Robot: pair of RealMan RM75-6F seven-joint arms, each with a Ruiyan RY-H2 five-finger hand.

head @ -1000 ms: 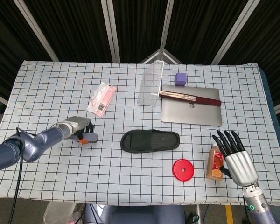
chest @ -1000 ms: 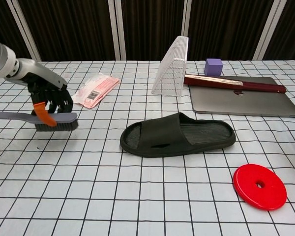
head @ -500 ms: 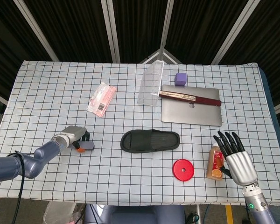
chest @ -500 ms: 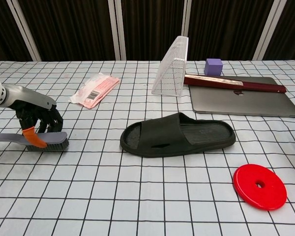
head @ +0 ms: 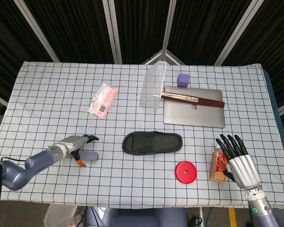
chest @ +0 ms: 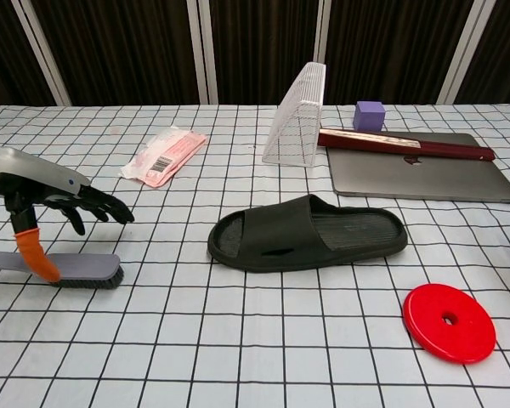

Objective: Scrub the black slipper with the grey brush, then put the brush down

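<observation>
The clear wire basket (chest: pixel 297 115) stands tilted and empty on the counter (chest: pixel 238 340). The black slipper (chest: pixel 308 233) lies flat mid-counter. The grey brush (chest: pixel 64 268) rests bristles-down, partly hidden by the left hand (chest: pixel 42 200), fingers apart above it. The right hand (head: pixel 239 161), fingers spread, hovers near a bottle (head: pixel 218 165).

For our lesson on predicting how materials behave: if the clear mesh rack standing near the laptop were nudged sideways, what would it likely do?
The mesh rack stands on a narrow edge and leans, so a sideways nudge would probably tip it. Its thin open mesh suggests it is light and may slide easily on the checked cloth. It looks rigid, though that is uncertain.
</observation>
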